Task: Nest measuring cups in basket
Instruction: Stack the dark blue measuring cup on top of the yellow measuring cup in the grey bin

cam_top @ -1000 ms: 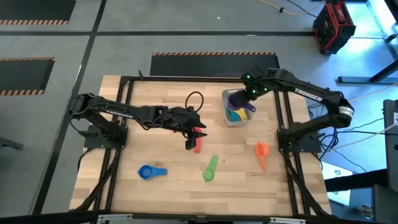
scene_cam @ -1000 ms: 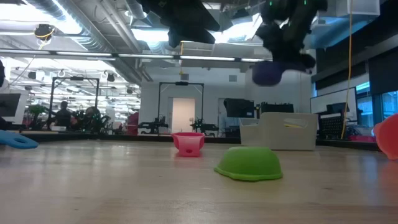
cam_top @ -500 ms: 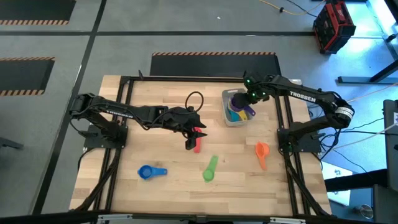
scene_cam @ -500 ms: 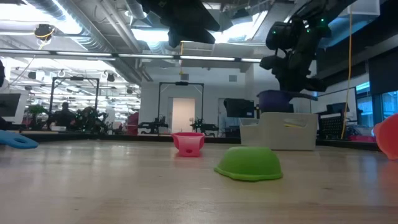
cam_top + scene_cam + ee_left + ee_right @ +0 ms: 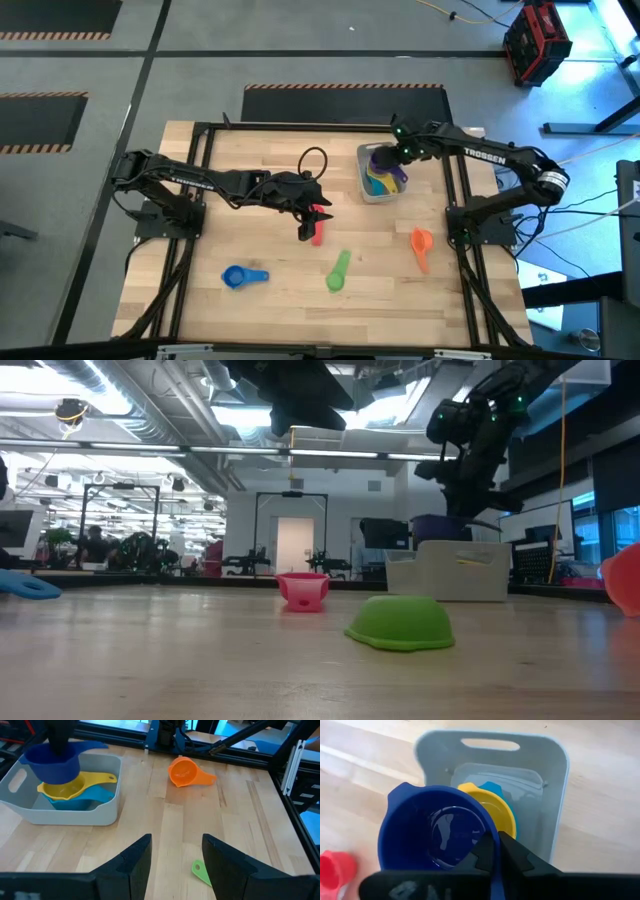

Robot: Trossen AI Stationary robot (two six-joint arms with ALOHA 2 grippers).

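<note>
Measuring cups: we see the purple cup [image 5: 381,160] pinched by the edge of its bowl in the right gripper [image 5: 401,153], down at the rim of the basket [image 5: 364,189] and over the yellow cup [image 5: 378,182] and teal cup [image 5: 95,796] nested inside.
Change: a second ago we had this cup hanging high above the basket; since then it has come down to rim level.
Meaning: we judge the lowering nearly done, with release as the next step; that would put three cups in the stack.
Basket: it sits near the far edge of the table [image 5: 240,160], toward the right side.
Left gripper [image 5: 311,213]: its jaws stand apart around nothing, hovering at mid-table just over the red cup [image 5: 318,228]; it has not shifted.
Cups left out: the green cup [image 5: 337,272] and blue cup [image 5: 241,276] lie near the front edge, the orange cup [image 5: 421,243] toward the right edge.
Surface: light wooden planks in a black frame.
Room: a grey floor with striped markings surrounds the table; a red case [image 5: 535,40] stands beyond the far right corner.
</note>
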